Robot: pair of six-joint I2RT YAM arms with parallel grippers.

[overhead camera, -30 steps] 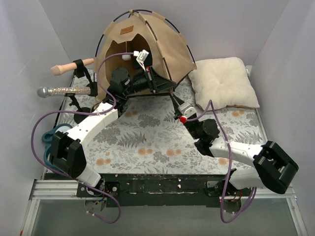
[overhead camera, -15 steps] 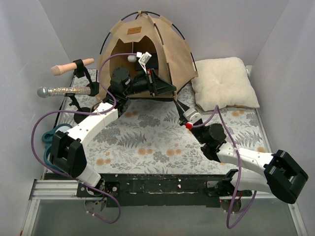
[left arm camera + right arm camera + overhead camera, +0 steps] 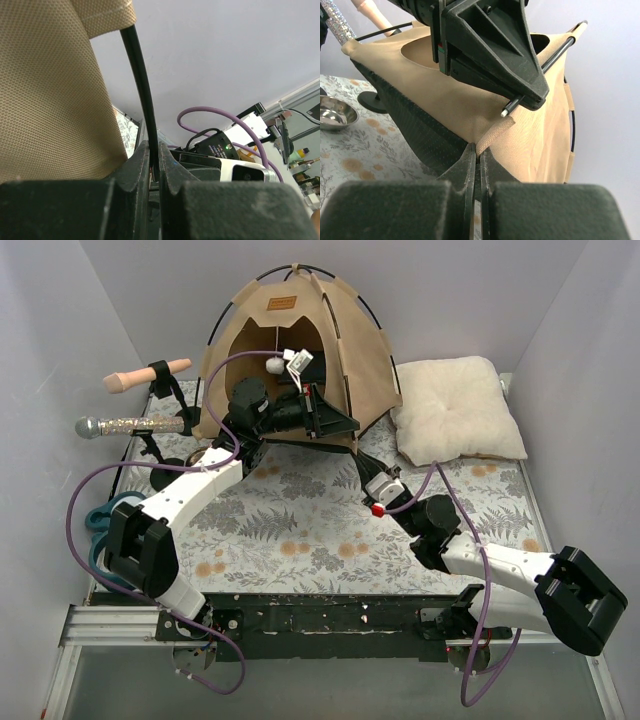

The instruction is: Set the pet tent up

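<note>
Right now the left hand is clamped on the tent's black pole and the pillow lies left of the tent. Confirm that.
One thing is off: the pillow lies right of the tent, as the top view shows. The left hand is clamped on the black pole.

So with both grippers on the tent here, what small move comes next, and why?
Probably lower the left gripper so its pole reaches the tent corner pinched by the right gripper. The pole's white tip sits bare just above that corner, apparently not seated yet.
</note>
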